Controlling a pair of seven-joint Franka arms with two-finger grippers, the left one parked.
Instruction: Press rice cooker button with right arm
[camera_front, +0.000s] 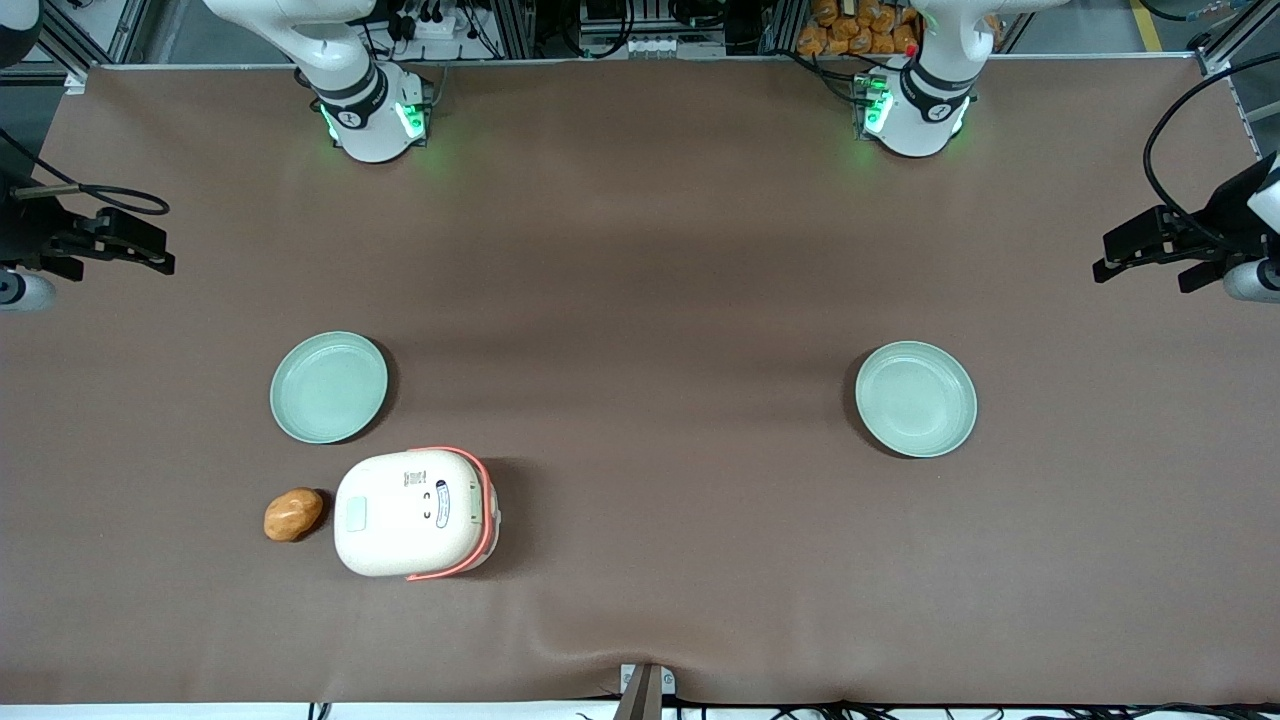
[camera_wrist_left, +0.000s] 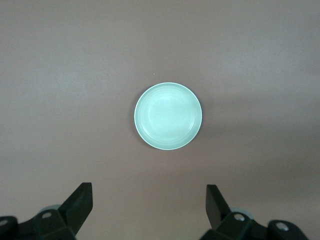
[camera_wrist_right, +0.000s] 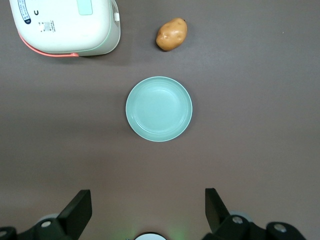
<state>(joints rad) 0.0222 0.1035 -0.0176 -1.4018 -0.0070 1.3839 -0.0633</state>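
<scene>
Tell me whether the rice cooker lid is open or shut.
Shut: the rice cooker lid lies flat, button unpressed; the open end effector hangs above a plate.

From my remote station I count one rice cooker (camera_front: 415, 512) on the table (camera_front: 640, 250), with one button (camera_front: 355, 514) on its lid. I count two round pale green plates: one plate (camera_front: 329, 387) just beside the cooker and farther from the front camera, and a second plate (camera_front: 916, 398) toward the parked arm's end. I count one potato (camera_front: 293, 514) next to the cooker. I count one working gripper (camera_wrist_right: 147, 210), raised above the nearer plate, its two fingers (camera_wrist_right: 80, 206) spread wide with nothing between them.
</scene>
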